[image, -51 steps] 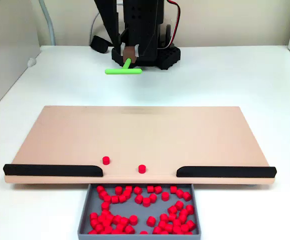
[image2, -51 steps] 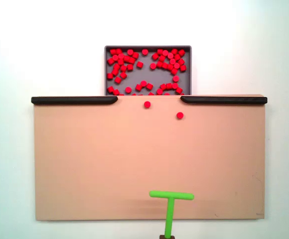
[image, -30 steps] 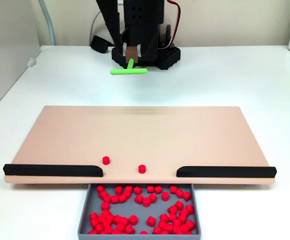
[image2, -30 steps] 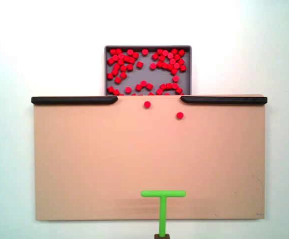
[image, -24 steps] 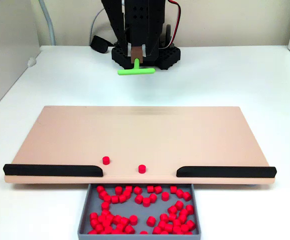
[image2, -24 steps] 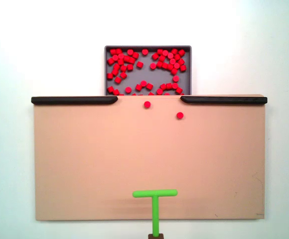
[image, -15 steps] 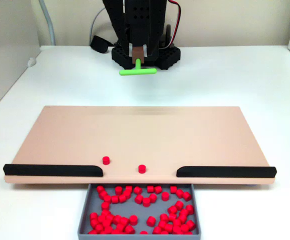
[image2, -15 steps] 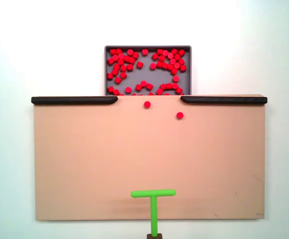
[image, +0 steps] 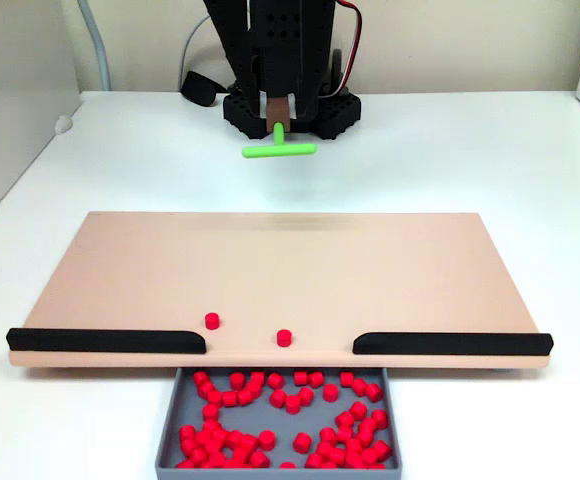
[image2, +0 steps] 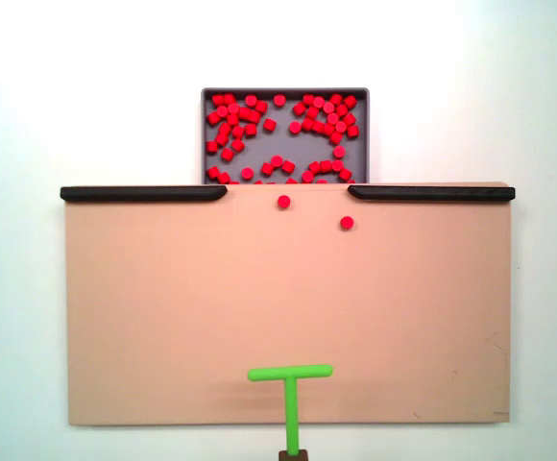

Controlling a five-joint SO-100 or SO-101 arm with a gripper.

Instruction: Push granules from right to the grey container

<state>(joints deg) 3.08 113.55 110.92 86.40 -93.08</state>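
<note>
The hand (image: 279, 118) grips the stem of a green T-shaped plastic pusher stick (image2: 290, 382), crossbar forward for sweeping. Two tiny red plastic granules (image2: 283, 202) lie on the tan board (image2: 163, 307) near the gap; beyond, the shallow grey plastic container (image2: 365, 125) holds the rest.

Shallow grey plastic tray (image: 166, 428): near end cut by bottom edge in a fixed view, so nearest tiny red cylindrical pellets (image: 232, 462) only part-visible; too crowded to count. Black robot arm (image: 280, 45) cropped at top edge. In a fixed view, green T-shaped pusher stick (image2: 289, 403) stem base runs off bottom edge. Jaws are nearly shut.
</note>
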